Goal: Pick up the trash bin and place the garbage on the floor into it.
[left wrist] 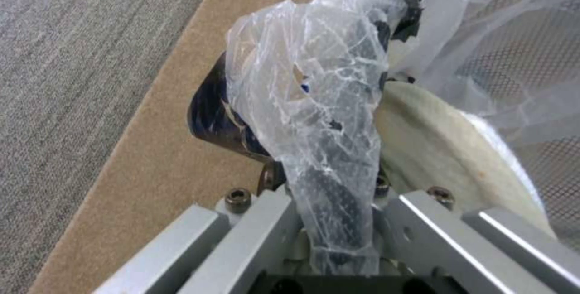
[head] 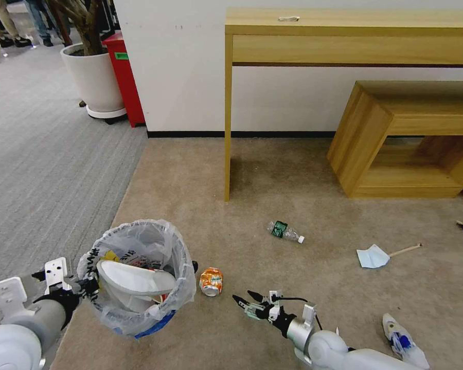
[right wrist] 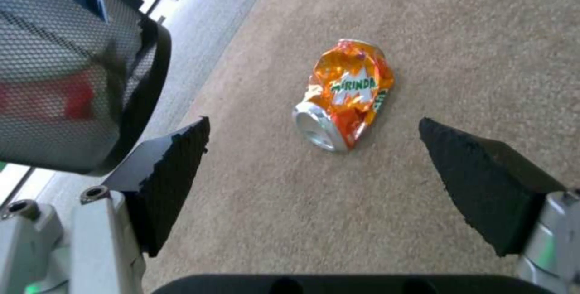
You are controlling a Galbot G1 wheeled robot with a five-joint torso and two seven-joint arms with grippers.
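Your right pincer (right wrist: pixel 314 158) reaches low and left, released, the crushed can (right wrist: pixel 343 94) just beyond its tips; your left pincer (head: pixel 82 287) grasps the trash bin (head: pixel 139 277) rim.

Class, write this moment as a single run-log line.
left gripper: shut on trash bin rim | right gripper: open, near crushed can | can: on carpet

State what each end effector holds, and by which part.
The left end effector is shut on the trash bin, pinching its bag-covered rim. The right end effector is open and empty, near the orange can.
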